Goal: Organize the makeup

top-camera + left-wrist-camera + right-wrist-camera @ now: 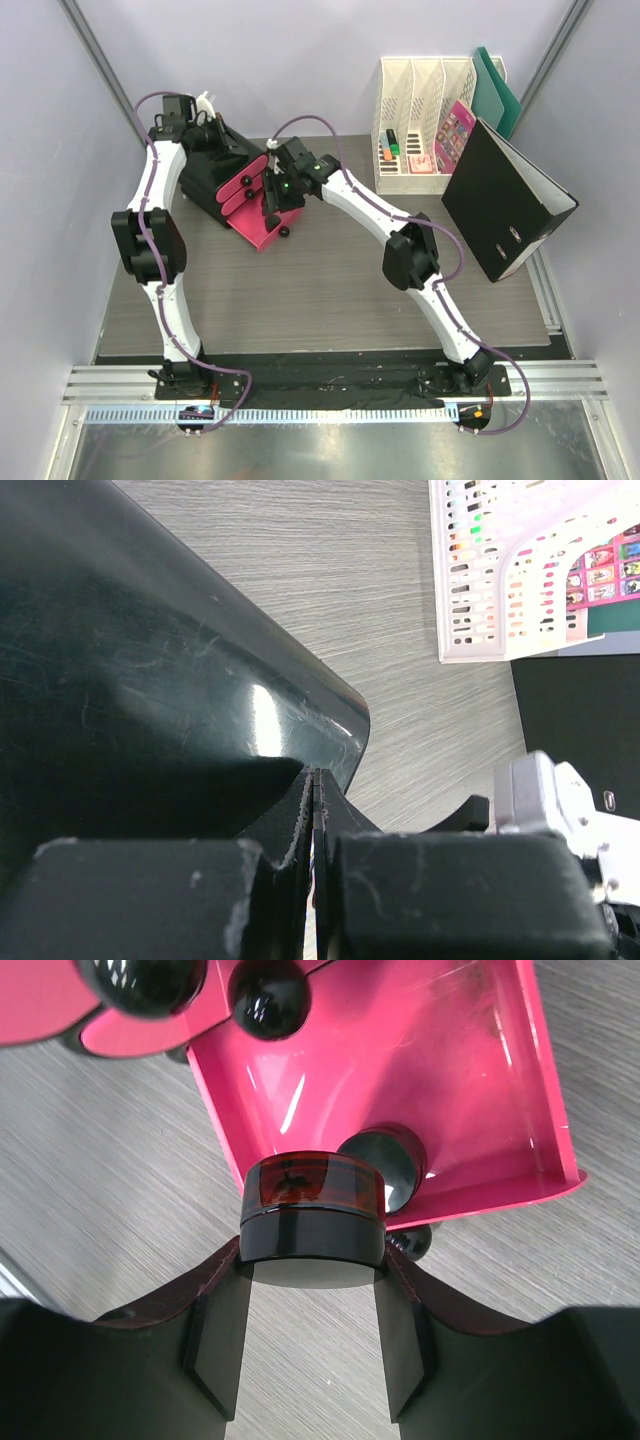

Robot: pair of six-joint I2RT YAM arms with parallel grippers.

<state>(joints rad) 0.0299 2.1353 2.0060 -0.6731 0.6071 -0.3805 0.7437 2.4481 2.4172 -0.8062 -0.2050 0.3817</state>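
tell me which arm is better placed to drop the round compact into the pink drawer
Right. The right gripper holds the black round compact at the open pink drawer; the left gripper is shut, back by the black box.

Lit brightly and evenly from above in the top external view, with only soft, short shadows under the arms on the grey table; sharp across, mildly bowed toward the corners. From the left wrist: white glare patch on the glossy black box, murky and soft at the left gripper. From the right wrist: bright streaks on the pink drawer, pinpoint highlights on 2 black knobs at the top, crisp at the compact, blurred at the right gripper.
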